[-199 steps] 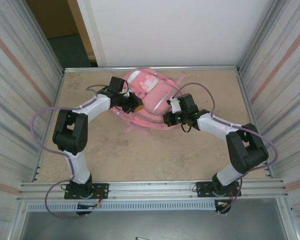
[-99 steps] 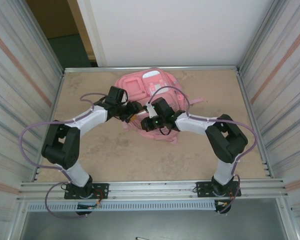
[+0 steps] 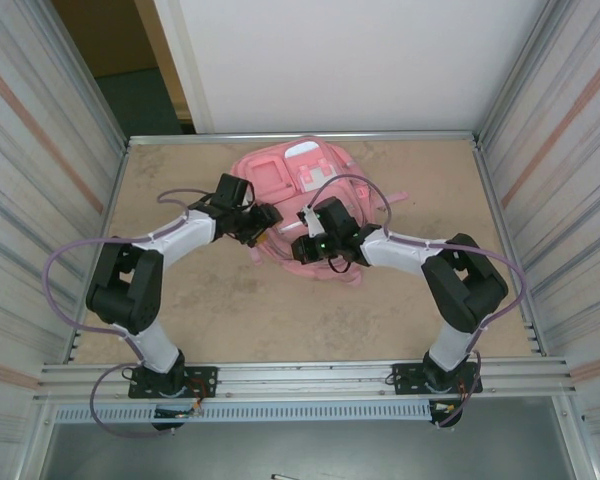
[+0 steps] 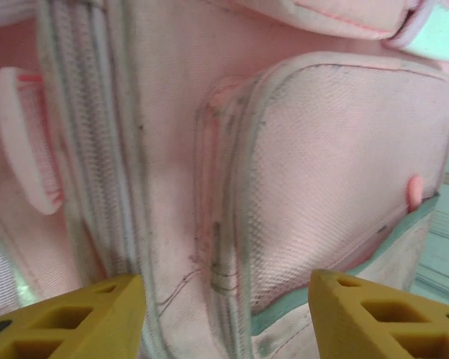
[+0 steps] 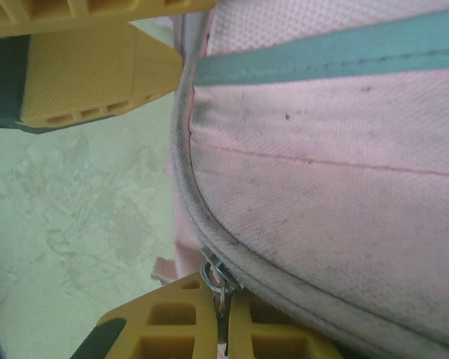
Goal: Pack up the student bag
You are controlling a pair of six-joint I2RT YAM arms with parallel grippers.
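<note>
Beige tabletop (image 3: 180, 300) carried the large soft pink fabric student bag (image 3: 280, 175) toward its far edge. Left hand (image 4: 224, 299) hung parted, empty, at its grubby mesh pocket (image 4: 329, 187); right hand (image 5: 221, 329) pinched its small metal zipper pull (image 5: 218, 280).

Top external view: fixed above and behind the arm bases, facing down and forward, far enough off to take in the whole tan tabletop (image 3: 180, 290), both arms, and the large soft pink fabric backpack (image 3: 298, 178) just ahead of the left claw (image 3: 270, 225) and right claw (image 3: 300, 247). Left wrist view: looks out between that claw's yellow fingers (image 4: 67, 321), very near the backpack's zipped pocket ahead. Right wrist view: equally near, past its claw to a small metal zip pull (image 5: 218, 280) pinched at the tips, tabletop beside. Both wrist views share the pocket's grey-green trim band (image 4: 337, 280); the right one also catches a left-claw finger.
</note>
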